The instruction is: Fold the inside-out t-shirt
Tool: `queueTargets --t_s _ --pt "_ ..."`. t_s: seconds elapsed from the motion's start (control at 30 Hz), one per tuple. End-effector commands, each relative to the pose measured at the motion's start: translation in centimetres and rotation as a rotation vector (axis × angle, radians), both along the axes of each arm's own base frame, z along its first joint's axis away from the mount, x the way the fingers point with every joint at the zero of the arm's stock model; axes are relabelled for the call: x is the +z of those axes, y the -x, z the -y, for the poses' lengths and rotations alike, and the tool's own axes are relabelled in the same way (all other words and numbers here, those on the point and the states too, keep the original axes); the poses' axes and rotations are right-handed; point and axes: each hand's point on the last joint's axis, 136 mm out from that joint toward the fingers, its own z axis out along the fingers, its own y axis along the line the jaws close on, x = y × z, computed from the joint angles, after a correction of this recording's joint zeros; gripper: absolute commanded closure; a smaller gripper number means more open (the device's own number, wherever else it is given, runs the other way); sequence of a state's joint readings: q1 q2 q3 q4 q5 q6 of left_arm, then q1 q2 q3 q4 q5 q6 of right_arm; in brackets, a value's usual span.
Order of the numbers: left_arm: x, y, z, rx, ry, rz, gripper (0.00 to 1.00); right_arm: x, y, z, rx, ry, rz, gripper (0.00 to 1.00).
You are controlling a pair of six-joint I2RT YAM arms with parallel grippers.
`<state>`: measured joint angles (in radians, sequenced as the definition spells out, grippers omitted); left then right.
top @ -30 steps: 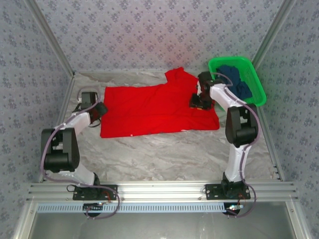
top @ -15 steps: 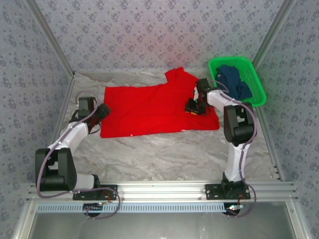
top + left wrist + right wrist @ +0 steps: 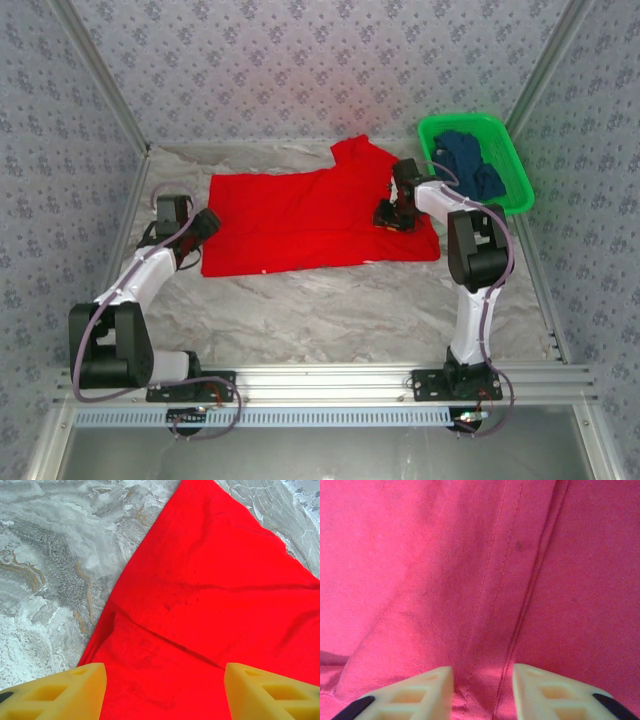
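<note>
The marbled counter (image 3: pixel 330 300) carries the inside-out t-shirt (image 3: pixel 300 220), spread nearly flat across its middle, one sleeve reaching toward the back wall. The left tool (image 3: pixel 164 672) hangs wide open over the shirt's left corner, while the right tool (image 3: pixel 482 675) stands narrow astride a stitched seam near the right side (whether it pinches cloth I cannot tell). The risk, I judge, is a bite that takes one layer only, or none, so a lift would drag and bunch the shirt instead of folding it.
</note>
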<state>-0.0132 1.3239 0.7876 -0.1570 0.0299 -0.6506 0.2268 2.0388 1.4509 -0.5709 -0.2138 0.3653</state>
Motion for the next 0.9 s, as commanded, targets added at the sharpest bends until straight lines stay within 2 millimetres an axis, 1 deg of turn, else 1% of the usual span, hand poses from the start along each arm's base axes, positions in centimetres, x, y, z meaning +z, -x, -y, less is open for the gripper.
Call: queueTargets --t_s 0.0,0.23,0.33,0.4,0.5,0.57,0.63,0.7,0.73,0.83,0.87 --pt "0.4 0.4 0.1 -0.019 -0.012 0.006 0.37 -0.8 0.5 -0.8 0.028 0.011 -0.019 0.69" --pt "0.3 0.7 0.1 -0.022 -0.019 -0.001 0.36 0.4 -0.3 -1.4 0.03 -0.011 0.005 0.89" --pt "0.4 0.9 0.2 -0.025 -0.012 0.002 0.36 1.5 -1.0 -1.5 0.029 -0.015 0.036 0.97" --pt "0.4 1.1 0.2 -0.027 -0.009 0.003 0.36 2.4 -1.7 -1.5 0.024 -0.012 0.065 1.0" --pt "0.6 1.4 0.3 -0.031 -0.007 0.005 0.36 3.8 -3.1 -1.8 0.017 -0.016 0.111 1.0" --pt "0.7 1.6 0.3 -0.031 -0.005 0.009 0.36 4.8 -4.4 -2.0 0.006 -0.021 0.148 1.0" --pt "0.7 1.8 0.4 -0.033 -0.002 0.01 0.36 5.3 -5.6 -2.5 -0.006 -0.035 0.172 1.0" --pt "0.6 1.9 0.4 -0.034 0.001 0.009 0.36 5.7 -7.0 -3.6 -0.013 -0.071 0.201 1.0" --pt "0.5 2.0 0.4 -0.034 0.001 0.006 0.36 5.8 -7.8 -4.3 -0.02 -0.097 0.212 0.98" --pt "0.0 2.2 0.6 -0.041 0.009 -0.004 0.36 5.5 -9.9 -6.3 -0.009 -0.139 0.229 0.93" --pt "-0.1 2.2 0.7 -0.042 0.011 -0.006 0.36 5.8 -10.6 -6.9 0.002 -0.152 0.239 0.89"
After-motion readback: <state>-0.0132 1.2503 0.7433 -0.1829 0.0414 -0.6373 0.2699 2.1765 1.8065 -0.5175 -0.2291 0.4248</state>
